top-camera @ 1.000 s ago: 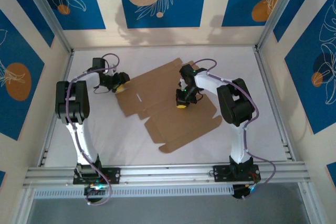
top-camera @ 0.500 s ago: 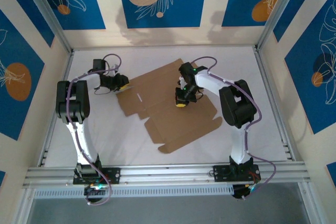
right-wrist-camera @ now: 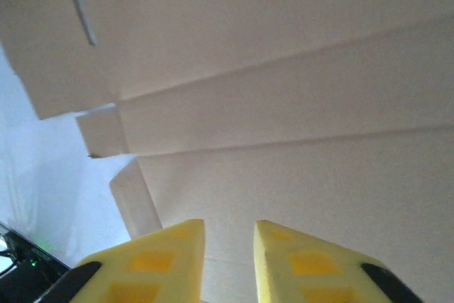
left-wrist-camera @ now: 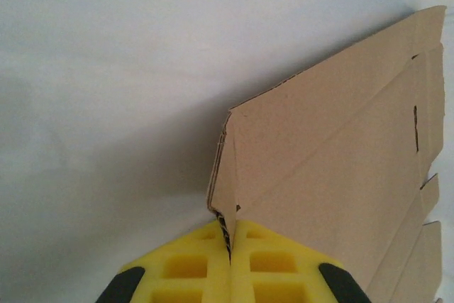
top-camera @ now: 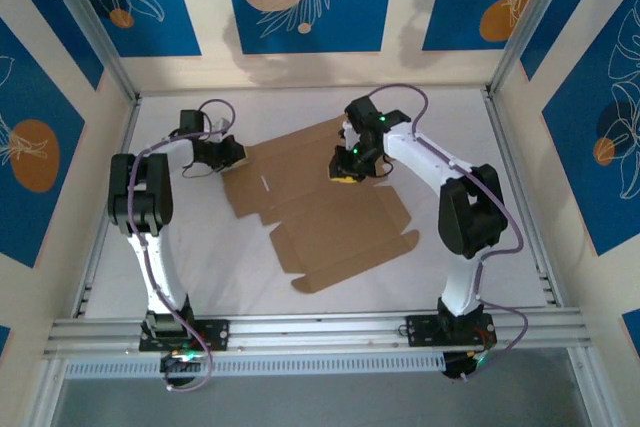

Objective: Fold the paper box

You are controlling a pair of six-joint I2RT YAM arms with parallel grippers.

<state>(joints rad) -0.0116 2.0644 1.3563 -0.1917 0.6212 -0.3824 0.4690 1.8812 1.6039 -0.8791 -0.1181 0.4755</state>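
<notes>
Left jaws pinch the paper box tight by its left corner; it spreads rightward under my right jaws, slightly apart, holding nothing.

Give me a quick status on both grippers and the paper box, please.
Left gripper shut on paper box corner flap. Right gripper open over it, empty. Box mostly flat; nothing in the way.

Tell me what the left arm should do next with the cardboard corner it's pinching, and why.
Probably lift the left tool and swing the pinched corner inward along its crease. It is shut on the paper box edge, which is raised off the table, while the right tool is open above the sheet, holding nothing.
</notes>
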